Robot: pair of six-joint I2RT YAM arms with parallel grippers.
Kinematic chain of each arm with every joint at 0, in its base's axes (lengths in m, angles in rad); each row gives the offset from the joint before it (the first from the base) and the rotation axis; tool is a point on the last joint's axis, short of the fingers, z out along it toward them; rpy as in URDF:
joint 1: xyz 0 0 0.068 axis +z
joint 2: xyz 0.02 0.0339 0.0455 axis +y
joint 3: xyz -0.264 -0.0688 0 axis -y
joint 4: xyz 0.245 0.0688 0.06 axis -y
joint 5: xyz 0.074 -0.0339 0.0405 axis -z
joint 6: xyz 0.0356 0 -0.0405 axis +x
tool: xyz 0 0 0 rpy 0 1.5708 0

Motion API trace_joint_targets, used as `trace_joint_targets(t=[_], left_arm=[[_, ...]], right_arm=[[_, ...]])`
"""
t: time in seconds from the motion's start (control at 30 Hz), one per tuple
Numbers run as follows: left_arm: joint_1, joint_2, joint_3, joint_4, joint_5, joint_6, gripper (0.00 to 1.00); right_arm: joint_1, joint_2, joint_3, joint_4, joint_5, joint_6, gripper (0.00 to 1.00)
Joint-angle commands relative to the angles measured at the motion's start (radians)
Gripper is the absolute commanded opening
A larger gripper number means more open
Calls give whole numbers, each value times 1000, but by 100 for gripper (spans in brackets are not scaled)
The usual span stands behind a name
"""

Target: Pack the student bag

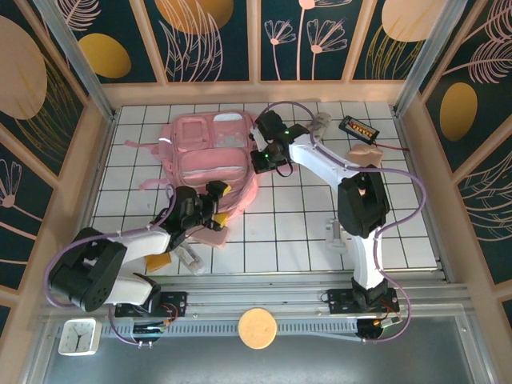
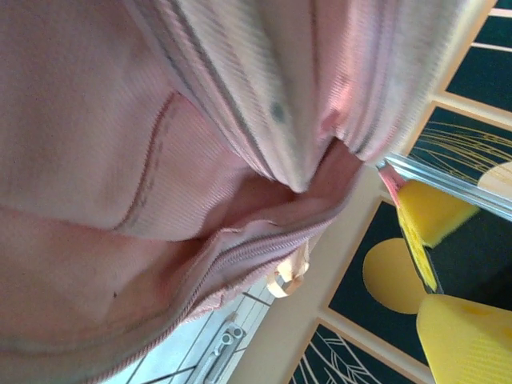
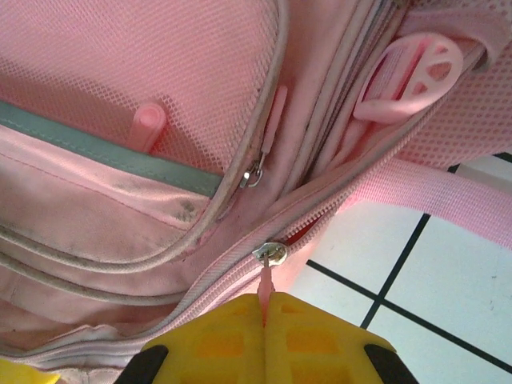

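The student bag [image 1: 210,152], a large pink backpack, lies flat at the back centre-left of the tiled table. My right gripper [image 1: 261,159] is at the bag's right edge. In the right wrist view its yellow fingers [image 3: 232,340] are shut on the pink zipper pull [image 3: 265,290], just below the silver slider [image 3: 272,254]. The zip gapes a little to the right of the slider. My left gripper [image 1: 216,194] is at the bag's near edge, open. Its yellow fingers [image 2: 436,212] stand wide apart beside the bag's fabric [image 2: 120,160] and hold nothing.
A black device with coloured buttons [image 1: 358,126] and a beige pouch [image 1: 365,150] lie at the back right. A clear object [image 1: 336,234] sits near the right arm. A flat pink item [image 1: 214,236] and small objects [image 1: 190,258] lie by the left arm.
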Motion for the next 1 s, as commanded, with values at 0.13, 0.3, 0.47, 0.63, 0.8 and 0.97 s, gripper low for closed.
trace_joint_targets(t=[0.13,0.3,0.47,0.63,0.8,0.97], left_arm=[[-5,208,-44,160,1,-39,52],[-4,230,-63,191,-13,-54,2],[-2,219,-80,185,-21,-39,0],[10,208,-114,189,-14,-34,0],[19,220,-140,205,2,-33,0],[20,231,-145,194,17,-19,0]], right_arm=[[-11,-52,-17,6,-3,-15,0],[-30,-43,-15,11,-8,-19,0],[-71,-31,-35,21,13,-48,0],[-208,27,-22,56,75,-139,0],[-279,140,109,106,81,-181,0],[-316,282,281,161,35,-148,0]])
